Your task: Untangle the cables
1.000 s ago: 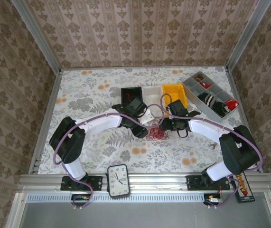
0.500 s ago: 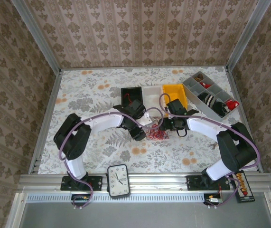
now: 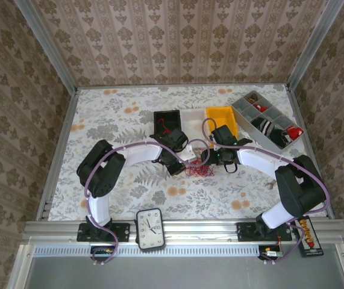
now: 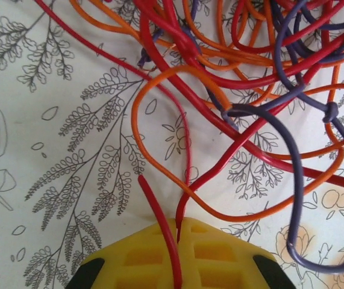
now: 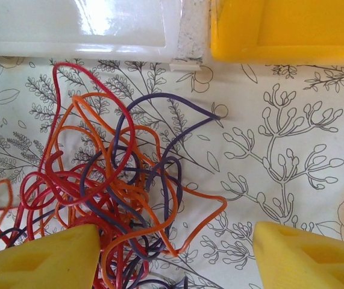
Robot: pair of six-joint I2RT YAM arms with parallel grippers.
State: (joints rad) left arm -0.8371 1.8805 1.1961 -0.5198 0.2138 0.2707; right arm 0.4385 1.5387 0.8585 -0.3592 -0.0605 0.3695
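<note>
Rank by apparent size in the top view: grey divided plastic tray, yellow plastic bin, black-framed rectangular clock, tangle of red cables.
1. grey divided plastic tray
2. yellow plastic bin and black-framed rectangular clock, alike; unranked
3. tangle of red cables

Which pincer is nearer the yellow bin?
Right. The right pincer is open just short of the yellow bin; the left pincer, shut on a red cable, is across the tangle, farther left.

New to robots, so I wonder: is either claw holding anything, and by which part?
The left gripper pinches a red cable near its loose end. The right gripper is open, holding nothing.
</note>
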